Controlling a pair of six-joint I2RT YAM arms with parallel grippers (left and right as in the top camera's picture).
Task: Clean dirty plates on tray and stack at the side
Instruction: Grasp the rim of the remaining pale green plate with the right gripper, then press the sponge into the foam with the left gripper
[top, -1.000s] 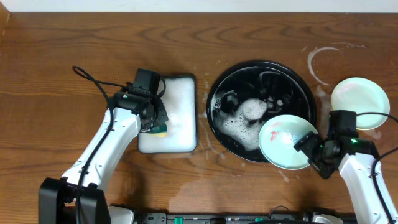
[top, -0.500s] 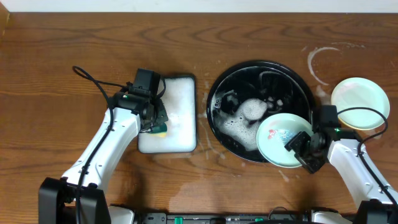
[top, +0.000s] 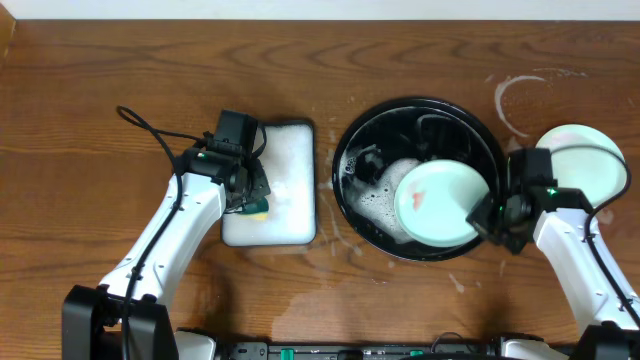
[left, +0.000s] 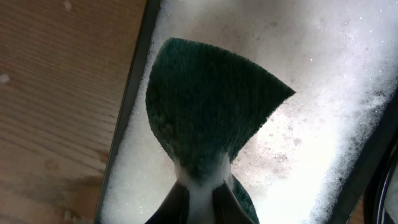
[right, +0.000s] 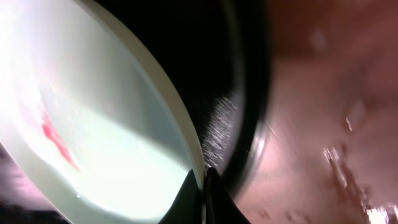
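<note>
Nearest the robot, the right gripper (top: 492, 214) was pressed together on the right rim of a pale mint plate (top: 436, 200), its thin fingertips (right: 198, 185) pinching the edge. The plate hung tilted over the right half of the round black tray (top: 400, 125), covering part of it, with a red smear (right: 57, 140) on its face. On the other side, the left gripper (top: 254, 204) was clamped on a green-faced sponge (left: 208, 112), fanned out above the left part of the rectangular foam-filled tray (top: 290, 124); whether it touched the foam could not be told. White suds (top: 383, 196) lay in the black tray, just left of the held plate. Further right, another pale plate (top: 592, 160) sat on the wooden worktop (top: 100, 90), beside the tray and partly hidden by the right arm. Beyond it, a whitish ring mark (top: 521, 100) showed on the worktop.
</note>
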